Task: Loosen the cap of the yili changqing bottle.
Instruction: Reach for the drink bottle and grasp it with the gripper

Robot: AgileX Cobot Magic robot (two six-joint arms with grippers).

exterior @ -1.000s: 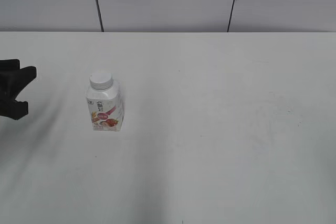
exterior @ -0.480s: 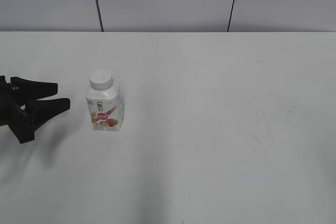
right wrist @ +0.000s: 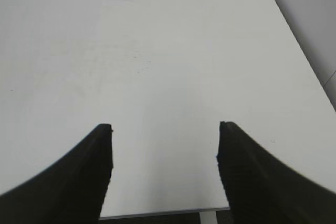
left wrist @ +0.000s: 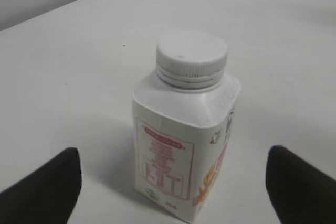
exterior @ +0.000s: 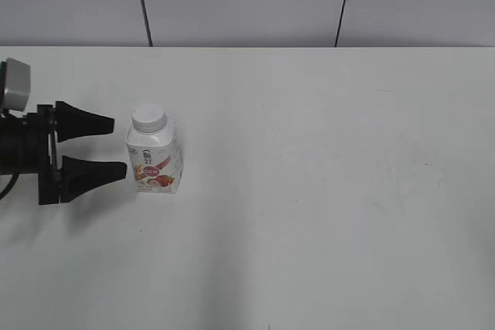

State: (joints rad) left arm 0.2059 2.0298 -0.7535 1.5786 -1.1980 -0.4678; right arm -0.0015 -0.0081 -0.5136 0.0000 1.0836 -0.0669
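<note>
Left tool [exterior: 120,146] advanced to bottle [exterior: 155,161], spread wide; right tool [right wrist: 164,129] spread, bases cropped.

bottle [left wrist: 184,145] label print blurred, pink panel text unreadable, no legible txt

Your left claw [exterior: 120,147] sits just left of the bottle [exterior: 155,161] on the table [exterior: 325,191], not touching it. The cap [exterior: 148,118] is on the bottle's top, near your upper finger [exterior: 89,124].
</note>
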